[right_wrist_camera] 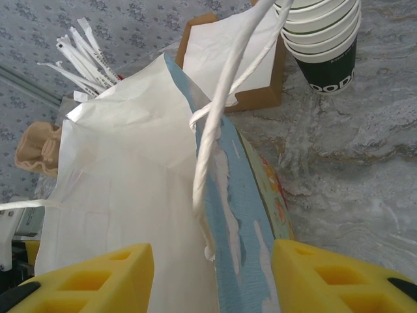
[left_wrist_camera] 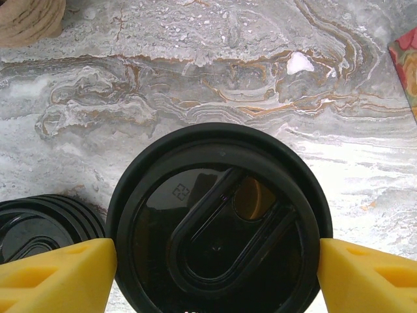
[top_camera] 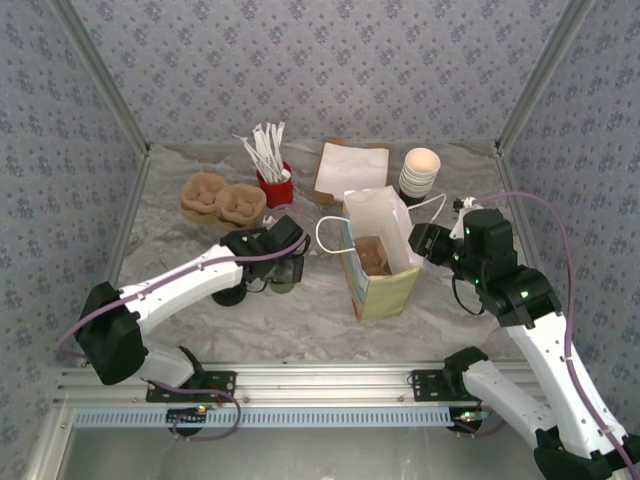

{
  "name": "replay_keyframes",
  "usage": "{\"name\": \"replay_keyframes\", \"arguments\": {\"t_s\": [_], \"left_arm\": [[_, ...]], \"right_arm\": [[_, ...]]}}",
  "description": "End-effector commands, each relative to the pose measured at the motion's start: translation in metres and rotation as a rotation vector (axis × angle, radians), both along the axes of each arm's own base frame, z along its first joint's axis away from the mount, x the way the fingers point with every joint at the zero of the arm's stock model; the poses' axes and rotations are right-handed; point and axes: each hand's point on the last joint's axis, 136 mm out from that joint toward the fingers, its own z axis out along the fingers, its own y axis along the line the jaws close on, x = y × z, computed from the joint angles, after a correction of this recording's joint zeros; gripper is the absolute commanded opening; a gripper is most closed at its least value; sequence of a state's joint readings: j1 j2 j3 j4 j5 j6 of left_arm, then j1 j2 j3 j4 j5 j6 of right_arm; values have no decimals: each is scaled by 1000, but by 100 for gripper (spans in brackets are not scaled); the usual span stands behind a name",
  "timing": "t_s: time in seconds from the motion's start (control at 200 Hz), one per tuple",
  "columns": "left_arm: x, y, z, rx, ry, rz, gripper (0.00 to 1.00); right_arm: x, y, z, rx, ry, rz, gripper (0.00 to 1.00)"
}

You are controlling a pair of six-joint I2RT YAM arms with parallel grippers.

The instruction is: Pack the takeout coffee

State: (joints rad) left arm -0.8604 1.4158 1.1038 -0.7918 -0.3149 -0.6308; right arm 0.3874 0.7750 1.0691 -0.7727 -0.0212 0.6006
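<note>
Left fingers [left_wrist_camera: 58, 277] flank the lid [left_wrist_camera: 218, 222] of the takeout coffee [top_camera: 286, 278] mid-counter, can't tell if clamped yet; right fingers [right_wrist_camera: 326, 277] hang released astride the paper bag [right_wrist_camera: 124, 195] wall, so I'd worry a rim-only pinch pops the lid or the unheld bag tips on insertion.

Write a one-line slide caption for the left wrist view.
Yellow fingers of the left claw flank the black-lidded takeout coffee on the marbled table, loose lids beside it.
</note>
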Motion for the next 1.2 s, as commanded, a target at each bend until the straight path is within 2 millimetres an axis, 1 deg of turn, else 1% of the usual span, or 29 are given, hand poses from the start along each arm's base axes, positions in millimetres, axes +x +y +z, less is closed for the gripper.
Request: {"name": "replay_keyframes", "arguments": {"t_s": [0.0,0.29,0.58,0.765,0.865,0.964,1.194], "left_arm": [[-1,3,-6,19,9,15,78],[-5,3,-14,21,38,12,77],[-6,4,-14,24,37,5,69],[-4,1,-11,25,36,-5,68],[-2,0,-3,21,23,-9,68],[-1,0,8,16,5,-13,68],[1,7,50,7,-61,-17,67]], "right_arm": [[-2,-6,5,-19,-15,-9,53],[-2,-9,4,-17,-12,-18,53],[-1,-7,1,3,-3,-11,53],[-3,-9,3,5,-5,-18,53],[-4,-11,2,7,-5,-20,53],[-5,-12,2,11,-6,-24,53],[-4,-12,2,15,-8,-24,53]]}}
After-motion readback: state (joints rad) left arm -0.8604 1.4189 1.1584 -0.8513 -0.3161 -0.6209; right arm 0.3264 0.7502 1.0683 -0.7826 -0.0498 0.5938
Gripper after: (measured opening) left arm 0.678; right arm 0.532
